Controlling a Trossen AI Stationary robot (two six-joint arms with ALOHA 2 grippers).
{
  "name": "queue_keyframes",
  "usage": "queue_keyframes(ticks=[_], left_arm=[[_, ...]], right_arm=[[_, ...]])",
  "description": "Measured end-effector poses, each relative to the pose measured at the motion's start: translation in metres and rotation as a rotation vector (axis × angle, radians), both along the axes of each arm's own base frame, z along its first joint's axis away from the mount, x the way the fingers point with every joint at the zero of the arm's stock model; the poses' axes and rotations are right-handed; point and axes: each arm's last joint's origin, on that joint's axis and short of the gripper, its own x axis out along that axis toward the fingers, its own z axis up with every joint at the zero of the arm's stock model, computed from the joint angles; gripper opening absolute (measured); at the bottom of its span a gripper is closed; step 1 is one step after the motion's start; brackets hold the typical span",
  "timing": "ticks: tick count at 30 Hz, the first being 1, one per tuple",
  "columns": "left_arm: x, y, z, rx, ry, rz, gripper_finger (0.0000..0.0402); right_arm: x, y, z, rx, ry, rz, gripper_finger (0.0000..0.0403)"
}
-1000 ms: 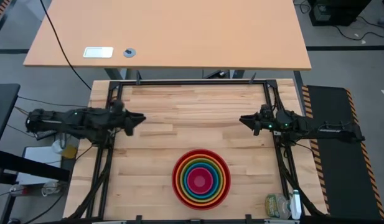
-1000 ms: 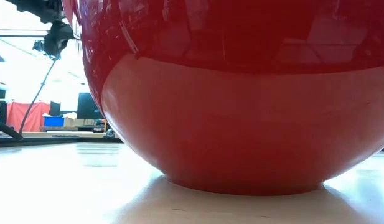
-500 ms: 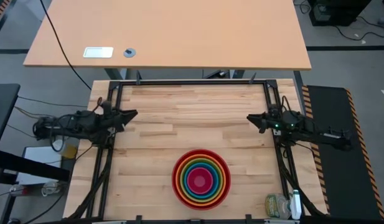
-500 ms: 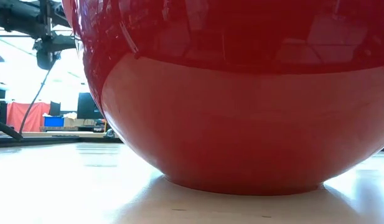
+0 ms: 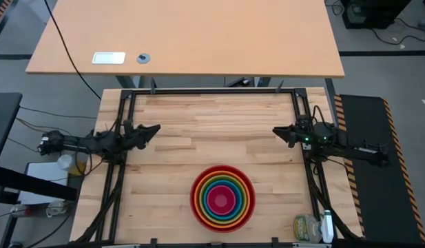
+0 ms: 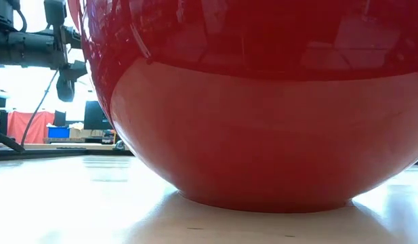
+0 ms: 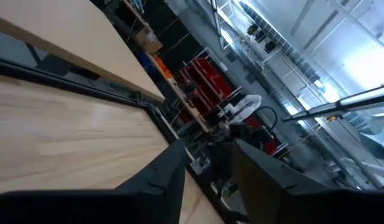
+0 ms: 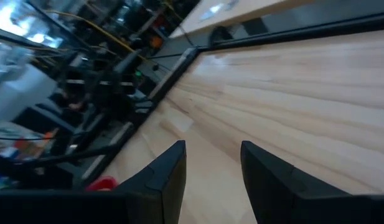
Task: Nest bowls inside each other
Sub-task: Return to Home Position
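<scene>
The bowls [image 5: 222, 196] stand nested in one stack near the table's front edge. Red is outermost, then orange, yellow-green and blue, with magenta-pink in the middle. In the low view the red bowl [image 6: 263, 122] fills the frame and rests on the wood by its small round base [image 6: 263, 202]. My left gripper [image 5: 156, 129] hovers at the table's left edge, far from the stack, open with nothing between its fingers [image 7: 210, 177]. My right gripper [image 5: 276, 132] hovers at the right edge, likewise open and holding nothing [image 8: 213, 168].
A black frame [image 5: 212, 91] runs along the table's far, left and right sides. A bottle and small items [image 5: 312, 227] lie at the front right corner. Behind the table stands a desk with a white card [image 5: 109, 58]. Bare wood lies between the two grippers.
My left arm has sunk lower at the table's left edge, and its gripper has tipped up to about level. My right gripper has drawn back a little toward the right edge. The stack of bowls has stayed still.
</scene>
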Motion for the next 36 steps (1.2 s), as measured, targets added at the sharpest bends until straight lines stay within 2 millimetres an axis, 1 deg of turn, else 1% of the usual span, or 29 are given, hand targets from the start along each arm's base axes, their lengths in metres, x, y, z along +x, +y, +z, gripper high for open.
queue_keyframes(ticks=[4, 8, 13, 16, 18, 22, 25, 28, 36], left_arm=[[0.000, 0.000, 0.000, -0.011, -0.005, 0.003, 0.0117], [0.001, 0.000, -0.005, -0.012, 0.044, 0.003, 0.0100], [0.001, 0.000, -0.015, 0.002, 0.157, 0.020, 0.0083], [0.002, -0.001, -0.019, 0.013, 0.200, -0.029, 0.0080], [0.004, -0.002, -0.020, 0.093, 0.250, -0.067, 0.0080], [0.006, -0.004, -0.023, 0.387, 0.399, -0.116, 0.0080], [0.006, -0.004, -0.023, 0.528, 0.462, -0.110, 0.0080], [0.006, -0.004, -0.023, 0.580, 0.485, -0.108, 0.0080], [0.006, -0.004, -0.024, 0.568, 0.481, -0.109, 0.0080]], right_arm=[[0.002, 0.001, 0.007, -0.006, -0.076, 0.045, 0.0160], [0.003, 0.001, 0.007, -0.007, -0.084, 0.053, 0.0160], [0.007, 0.000, -0.013, 0.057, -0.040, 0.040, 0.0160], [0.009, 0.000, -0.023, 0.083, -0.015, 0.034, 0.0160], [0.010, 0.000, -0.025, 0.061, -0.003, 0.041, 0.0160], [0.010, 0.000, -0.025, -0.126, 0.073, 0.105, 0.0160], [0.011, 0.001, -0.025, -0.224, 0.098, 0.146, 0.0160], [0.011, 0.001, -0.024, -0.245, 0.096, 0.149, 0.0160], [0.011, 0.001, -0.023, -0.248, 0.084, 0.147, 0.0160]])
